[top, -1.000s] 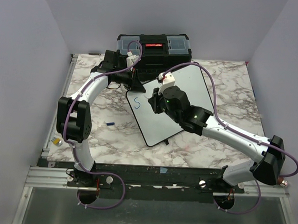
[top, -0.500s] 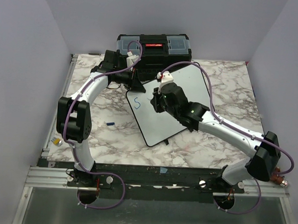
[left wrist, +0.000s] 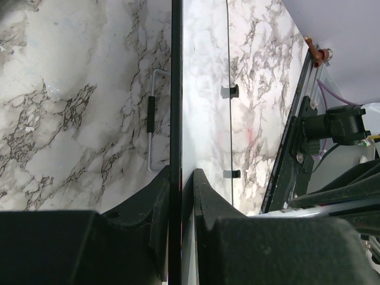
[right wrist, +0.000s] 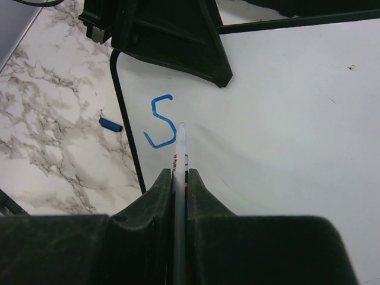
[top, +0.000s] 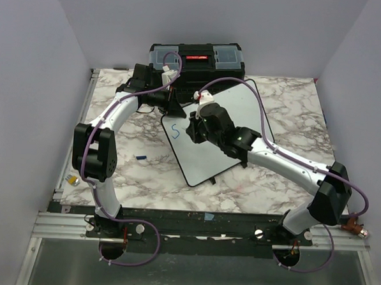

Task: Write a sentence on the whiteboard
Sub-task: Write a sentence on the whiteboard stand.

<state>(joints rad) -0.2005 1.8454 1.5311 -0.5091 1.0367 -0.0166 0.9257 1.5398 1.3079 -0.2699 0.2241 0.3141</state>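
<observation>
The whiteboard [top: 243, 107] lies tilted on the marble table, and its glossy surface fills most of the right wrist view [right wrist: 285, 119]. Of the sentence, one blue letter S [right wrist: 161, 122] shows near the board's left rim [top: 174, 130]. My right gripper [right wrist: 180, 172] is shut on a white marker [right wrist: 179, 157] whose tip rests just right of the S. From above, that gripper [top: 194, 127] hovers over the board's left part. My left gripper [left wrist: 181, 178] is shut on the board's black rim [left wrist: 176, 89] at its far left corner [top: 170, 106].
A black toolbox [top: 196, 58] stands behind the board against the back wall. A small blue cap [top: 140, 157] lies on the marble left of the board [right wrist: 110, 123]. A small round object [top: 73, 181] sits at the table's left edge. Purple walls enclose three sides.
My right gripper has moved down toward the board with the marker. The left arm and the board have stayed put.
</observation>
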